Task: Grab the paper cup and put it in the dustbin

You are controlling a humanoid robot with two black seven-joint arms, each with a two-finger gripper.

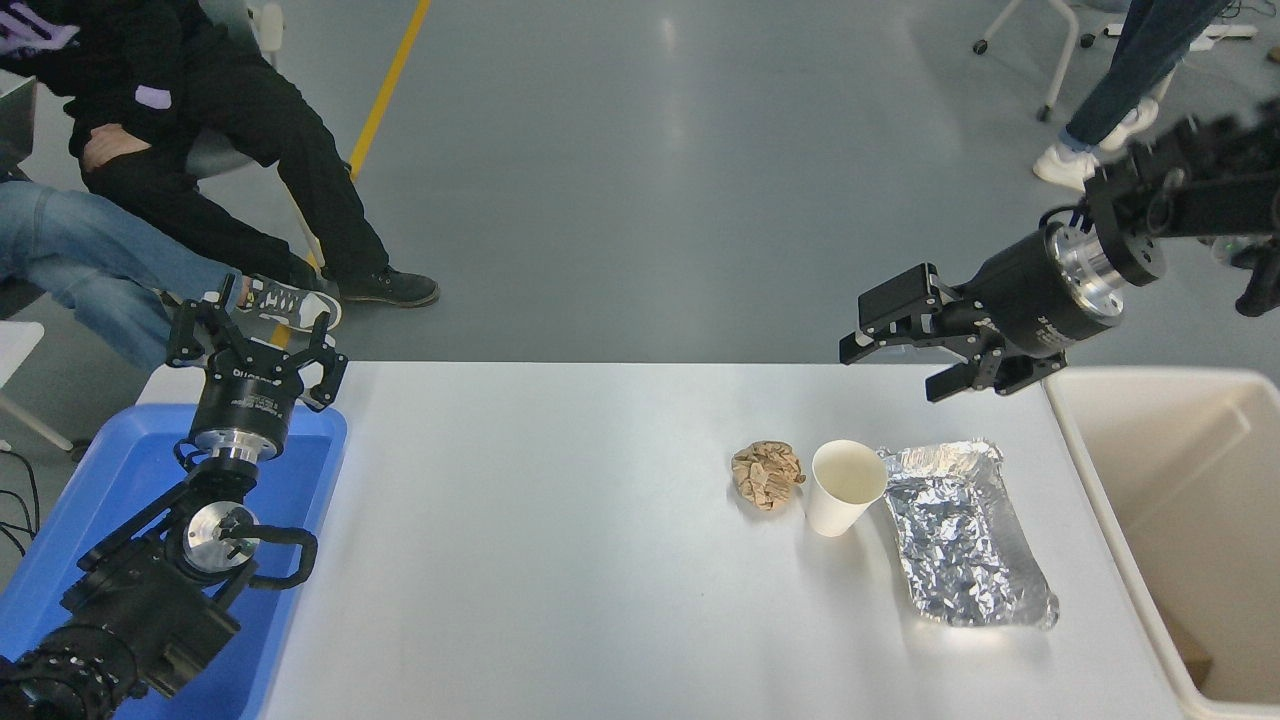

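Observation:
The white paper cup (846, 487) stands upright on the white table (560, 560), between a crumpled brown paper ball and a foil tray. The beige dustbin (1180, 520) stands at the table's right end, its inside showing. My right gripper (893, 366) is open and empty, raised above the table's far right edge, up and to the right of the cup and apart from it. My left gripper (252, 340) is parked at the lower left over the blue tub, open and empty.
A crumpled brown paper ball (767, 474) lies just left of the cup. A crinkled silver foil tray (962, 535) lies just right of it. A blue plastic tub (120, 520) sits at the table's left end. People sit at the far left and one walks at the top right.

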